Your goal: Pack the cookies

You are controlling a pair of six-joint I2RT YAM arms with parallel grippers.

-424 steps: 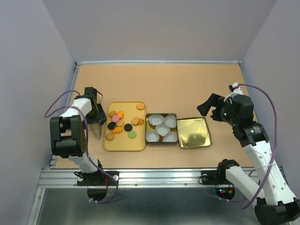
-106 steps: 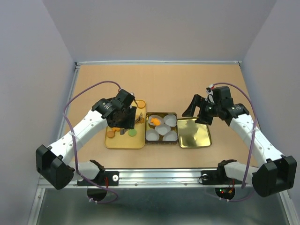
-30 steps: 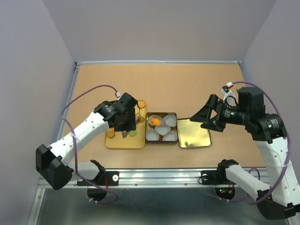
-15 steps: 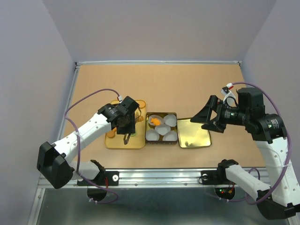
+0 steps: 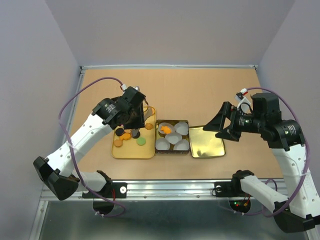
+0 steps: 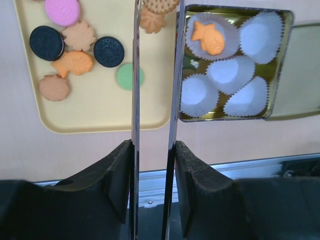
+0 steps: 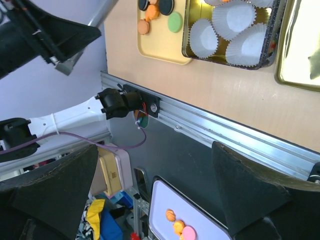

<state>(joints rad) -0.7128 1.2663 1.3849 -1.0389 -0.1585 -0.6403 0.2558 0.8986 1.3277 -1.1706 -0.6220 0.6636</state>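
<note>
Left wrist: cookie point(image 6: 161, 6) gripped in left hand point(image 6: 158, 2).

Left of the tin point(image 6: 230, 119): five orange cookies point(image 6: 72, 63), two black, one pink, one green. Inside it: five paper cups point(image 6: 224, 71) and one more orange one.

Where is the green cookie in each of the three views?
Top camera: green cookie on the tray, near the tin.
Left wrist: green cookie left of centre, partly behind a finger.
Right wrist: green cookie near the top, middle.
Landmark: the tin with paper cups.
</note>
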